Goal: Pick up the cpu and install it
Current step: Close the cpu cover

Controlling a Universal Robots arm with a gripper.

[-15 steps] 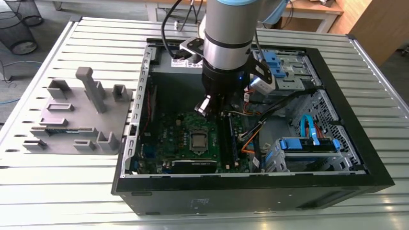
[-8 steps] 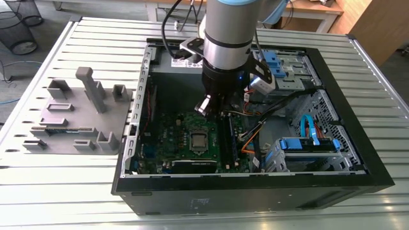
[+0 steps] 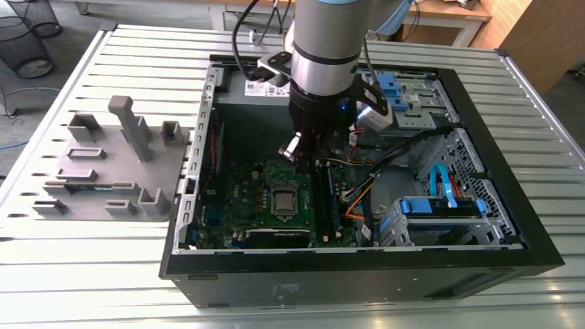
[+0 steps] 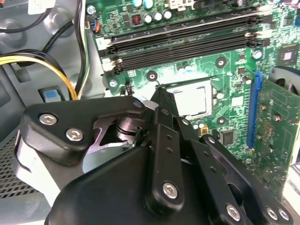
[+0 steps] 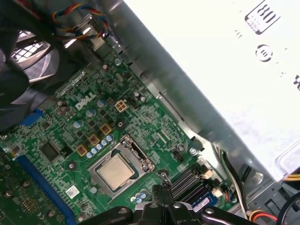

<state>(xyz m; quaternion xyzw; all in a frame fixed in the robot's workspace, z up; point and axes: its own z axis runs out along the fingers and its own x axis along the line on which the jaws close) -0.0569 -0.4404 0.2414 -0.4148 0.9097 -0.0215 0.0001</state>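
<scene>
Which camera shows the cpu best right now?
The first wrist view: the cpu shows its whole silver top, sitting in its socket. In the second wrist view the end effector covers part of it. In the exterior view it is a small square on the motherboard.

Robotics lab or workshop. A broad desk (image 3: 549, 295) of ribbed aluminium slats carries an open black computer case (image 3: 366, 274), its green motherboard (image 3: 246, 199) and wiring exposed, beneath a grey industrial robot arm (image 3: 333, 48). Beside the case, on the exterior view's left, sits a grey moulded fixture (image 3: 109, 178) with slots and posts for holding parts. Beyond the desk are a bare grey floor (image 3: 64, 89), wire-mesh waste baskets (image 3: 23, 41) and plain wooden tables (image 3: 448, 17).
</scene>
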